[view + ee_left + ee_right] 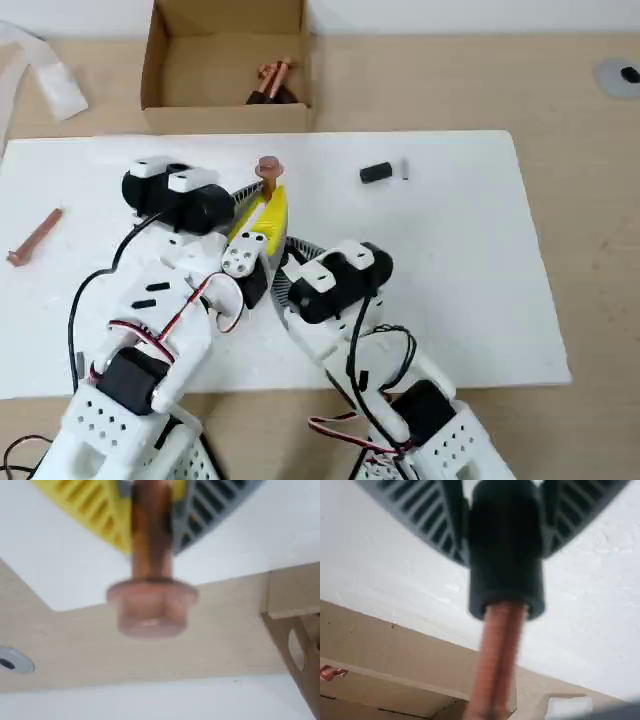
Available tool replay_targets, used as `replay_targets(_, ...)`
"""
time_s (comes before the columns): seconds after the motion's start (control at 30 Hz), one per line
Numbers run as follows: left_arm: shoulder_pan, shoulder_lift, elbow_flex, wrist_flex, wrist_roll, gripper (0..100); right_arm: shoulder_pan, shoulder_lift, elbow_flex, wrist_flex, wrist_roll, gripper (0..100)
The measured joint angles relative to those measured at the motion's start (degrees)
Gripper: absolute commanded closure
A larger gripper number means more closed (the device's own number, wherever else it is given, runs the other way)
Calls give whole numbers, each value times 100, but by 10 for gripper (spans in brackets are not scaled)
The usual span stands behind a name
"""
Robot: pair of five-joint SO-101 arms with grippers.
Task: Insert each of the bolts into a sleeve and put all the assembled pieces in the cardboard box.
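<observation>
Over the middle of the white sheet (470, 280), both arms meet, tips close together! Left gripper (262, 192) is clamped on a copper bolt (266, 168), with a yellow finger (272, 212) on one side of the shaft and a grey one on the other. The bolt's flanged head sticks out past the fingertips, pointing toward the box (225, 118).

Right gripper (506, 540) has its grey jaws pinched tight on a black sleeve (506, 580). And look at the right wrist view: a threaded copper shaft runs straight out of the sleeve's open end, heading for the box. How deep it sits inside, I can't tell.

Away on the left side of the sheet, a loose bolt (35, 237) lies flat, well apart from both arms. Toward the sheet's far edge, right of the held bolt, a loose sleeve (376, 172) lies on its side with a small grey bit (404, 169) just beside it.

The box sits on the wooden table (590, 200) just beyond the sheet, top open. In its front right corner rest assembled pieces (272, 82), copper shafts poking out of dark sleeves. A grey grommet (620, 75) sits in the table's far right corner, and a white wrapper (45, 80) lies left of the box.
</observation>
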Motion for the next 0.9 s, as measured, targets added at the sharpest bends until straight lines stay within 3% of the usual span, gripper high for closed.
replay_targets(0.23, 0, 0, 0, 35, 0, 995, 0, 0, 0, 0, 0, 989)
replay_targets(0.9, 0, -1055, -633, 2277, 352, 986, 273, 0, 0, -9, -316, 989)
